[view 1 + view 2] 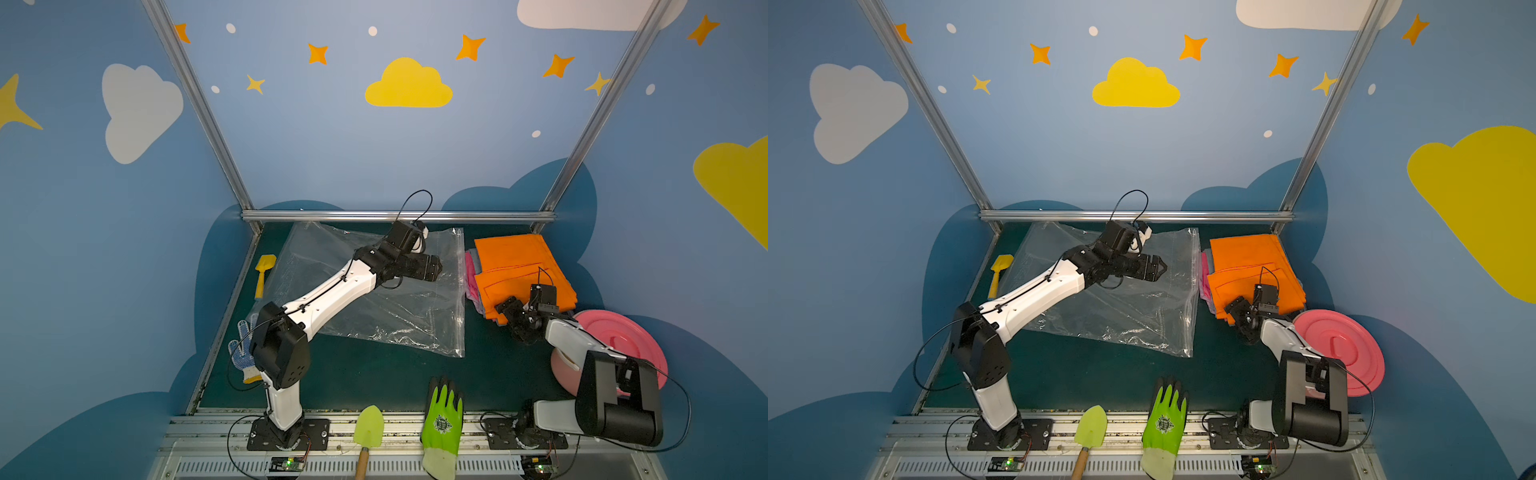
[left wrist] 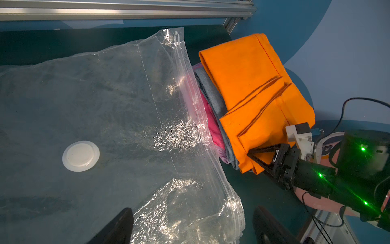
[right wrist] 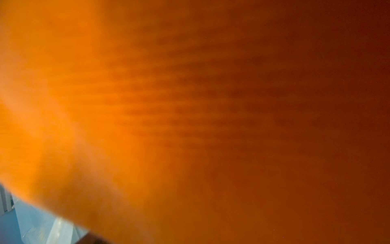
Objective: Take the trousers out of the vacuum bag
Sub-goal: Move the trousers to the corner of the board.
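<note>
**Four trousers stacked outside the flat bag**

The vacuum bag (image 1: 374,307), one large rectangle of clear crinkly plastic, lies flat on the dark green table (image 1: 374,386). Its zip strip (image 2: 196,109) runs along the edge nearest the right arm. The trousers (image 1: 515,262) sit just outside the bag, touching that strip. They are four folded soft cloths in one stack. Bright orange lies on top, and grey-blue denim (image 2: 211,90), hot pink (image 2: 213,124) and lilac (image 2: 223,156) show only as edges.

One smooth round pink plastic lid (image 1: 623,336) lies near the stack, partly behind the right arm.

The left gripper (image 1: 435,268) hangs over the bag near the zip edge, jaws spread wide and holding nothing. The right gripper (image 1: 503,309) touches the near corner of the orange pair. Whether its jaws pinch the cloth I cannot tell, because blurred orange fills the right wrist view.

There are two gloves: a rubbery green glove (image 1: 442,419) at the front edge and a knit dotted glove (image 1: 243,353) behind the left arm. There are also two spades: a lime trowel (image 1: 368,424) with a wooden handle and a yellow plastic shovel (image 1: 262,274). One round white valve (image 2: 80,156) sits on the bag.
</note>
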